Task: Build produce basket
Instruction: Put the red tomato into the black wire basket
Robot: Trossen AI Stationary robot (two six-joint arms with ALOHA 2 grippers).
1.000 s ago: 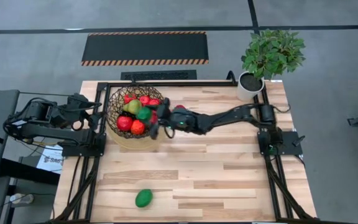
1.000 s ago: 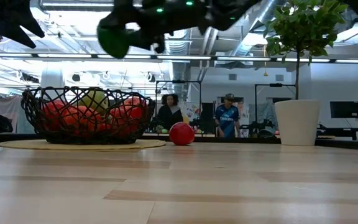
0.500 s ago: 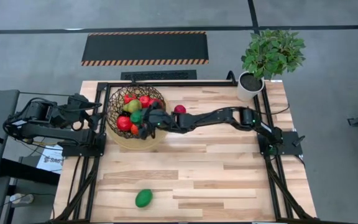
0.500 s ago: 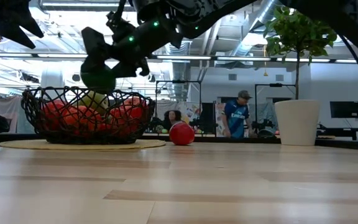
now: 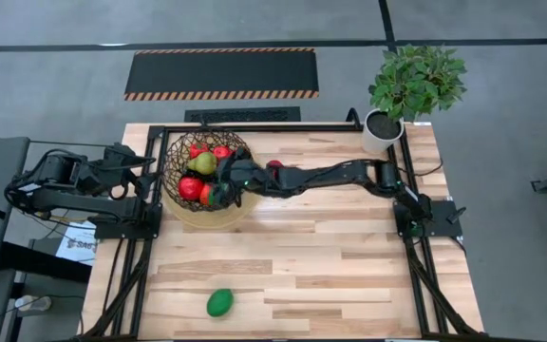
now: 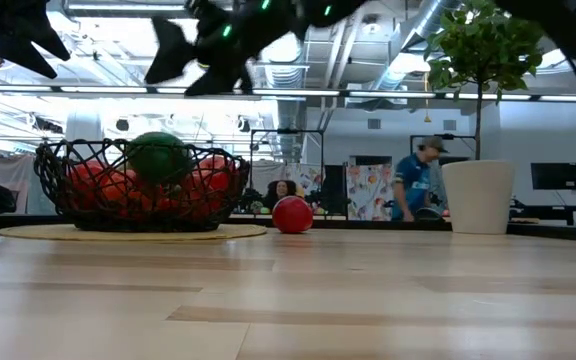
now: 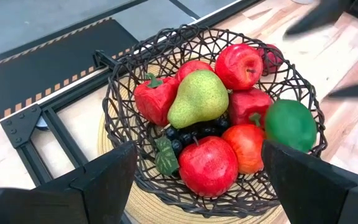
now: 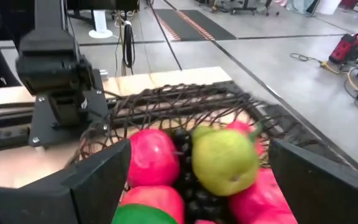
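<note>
The dark wire basket (image 5: 180,163) stands on its tan round base at the table's far left and holds red apples, red peppers, a yellow-green pear (image 7: 197,98), dark grapes and a green oval (image 7: 289,123). My right gripper (image 6: 190,65) hangs open and empty above the basket's right part (image 5: 224,188), clear of the fruit. My left gripper (image 7: 194,180) waits open just left of the basket. A second green oval (image 5: 219,302) lies near the table's front edge. A red apple (image 6: 292,214) lies on the table just right of the basket.
A white pot with a leafy plant (image 5: 383,131) stands at the table's far right corner. A black frame (image 5: 283,126) runs along the table's far and side edges. People show in the room beyond the table in the low view.
My right gripper has carried a green oval toward the table's left edge over the basket, gone down, opened and let go, then gone up. The oval now lies in the basket on the other fruit.
</note>
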